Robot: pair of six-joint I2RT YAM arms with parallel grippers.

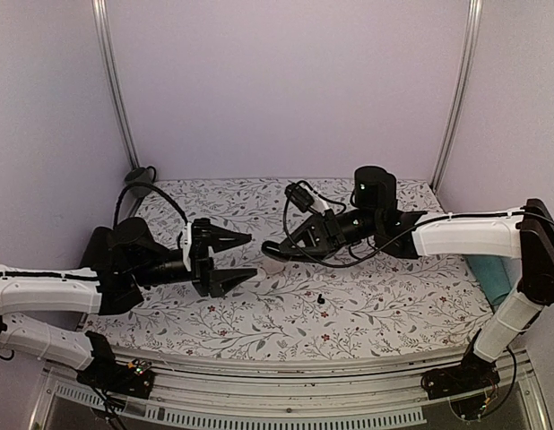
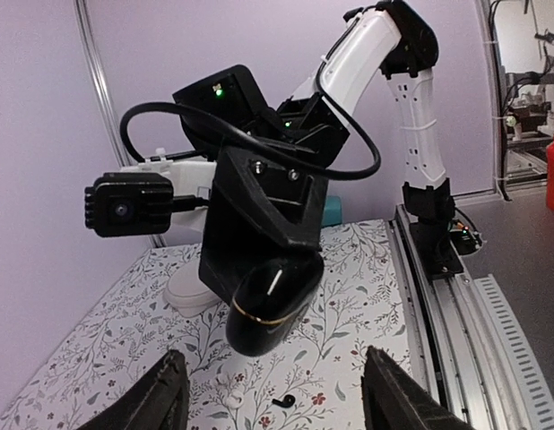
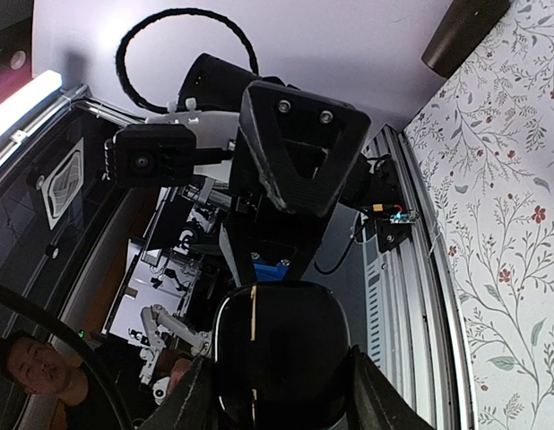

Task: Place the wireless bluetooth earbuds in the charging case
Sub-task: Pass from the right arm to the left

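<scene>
The charging case (image 2: pixel 268 309), glossy black with a thin gold seam, is held in the air and looks closed. My right gripper (image 3: pixel 281 394) is shut on the charging case (image 3: pixel 281 358), one finger on each side. One small black earbud (image 2: pixel 283 402) lies on the floral cloth below the case; in the top view this earbud (image 1: pixel 321 298) lies right of my left gripper (image 1: pixel 234 260). In the left wrist view my left gripper (image 2: pixel 272 363) faces the case with its jaws wide open and nothing between them. In the top view my right gripper (image 1: pixel 275 248) is just right of the left gripper's tips.
A white oval object (image 2: pixel 189 291) rests on the cloth behind the case. A teal object (image 1: pixel 492 278) sits at the table's right edge. A dark mug with a handle stands at the back left corner. Purple walls enclose three sides.
</scene>
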